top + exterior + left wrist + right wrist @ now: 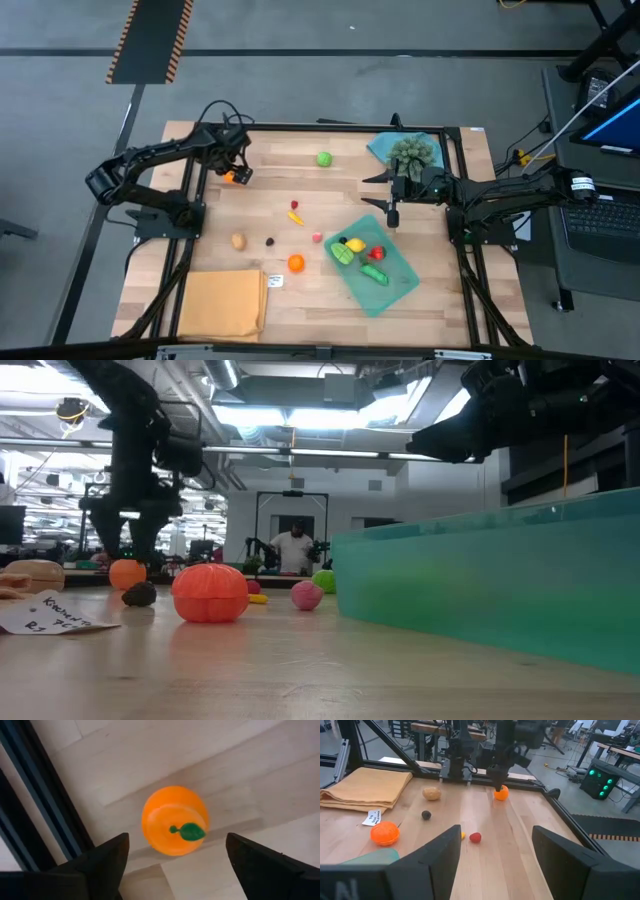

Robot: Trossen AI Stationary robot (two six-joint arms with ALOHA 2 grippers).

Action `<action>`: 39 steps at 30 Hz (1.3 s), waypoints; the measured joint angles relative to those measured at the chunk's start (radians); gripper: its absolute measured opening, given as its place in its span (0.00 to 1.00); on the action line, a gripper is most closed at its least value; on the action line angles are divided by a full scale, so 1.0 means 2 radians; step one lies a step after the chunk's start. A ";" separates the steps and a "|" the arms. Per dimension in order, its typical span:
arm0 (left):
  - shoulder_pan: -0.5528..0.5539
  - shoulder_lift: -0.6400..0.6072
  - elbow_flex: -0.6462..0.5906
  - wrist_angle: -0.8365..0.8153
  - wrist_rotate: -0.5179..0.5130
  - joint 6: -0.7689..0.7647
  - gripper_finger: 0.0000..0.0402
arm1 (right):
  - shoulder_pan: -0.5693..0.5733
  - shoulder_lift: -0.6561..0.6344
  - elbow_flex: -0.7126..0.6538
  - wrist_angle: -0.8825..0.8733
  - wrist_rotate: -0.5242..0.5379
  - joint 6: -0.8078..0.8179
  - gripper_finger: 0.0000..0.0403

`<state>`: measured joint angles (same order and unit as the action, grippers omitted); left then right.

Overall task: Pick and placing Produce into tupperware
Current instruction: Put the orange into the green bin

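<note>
Left hand [175, 865] hangs released, fingers spread, right above a small orange toy fruit with a green leaf [174, 820] at the wooden counter's [300, 160] far-left edge. Right hand [392, 214] hovers released just beside the shallow translucent teal rectangular tupperware's [400, 290] far corner. Tupperware holds yellow, green and red produce pieces [360, 255]; other pieces lie scattered mid-counter.

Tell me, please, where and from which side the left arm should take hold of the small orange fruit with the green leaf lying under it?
Grip the orange fruit across its round middle, coming straight down from above. It sits alone on the table, leaf upward, and the left tool hangs open above it, one finger to each side, so a straight descent should close on its widest part.
</note>
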<state>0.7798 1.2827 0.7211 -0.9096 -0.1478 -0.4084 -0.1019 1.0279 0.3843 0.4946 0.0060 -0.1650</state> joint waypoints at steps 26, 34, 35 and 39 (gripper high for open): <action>0.013 0.000 -0.091 0.149 0.010 0.013 0.80 | 0.000 0.000 0.000 0.001 0.000 0.001 0.61; 0.013 0.000 -0.093 0.148 0.010 0.013 0.80 | 0.000 0.000 0.000 0.001 0.000 0.001 0.61; 0.013 0.000 -0.093 0.148 0.010 0.013 0.80 | 0.000 0.000 0.000 0.001 0.000 0.001 0.61; 0.013 0.000 -0.093 0.148 0.003 0.013 0.79 | 0.000 0.000 0.000 0.001 0.000 0.001 0.61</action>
<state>0.8059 1.2819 0.5354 -0.6136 -0.1410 -0.3820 -0.1017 1.0279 0.3843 0.4965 0.0059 -0.1623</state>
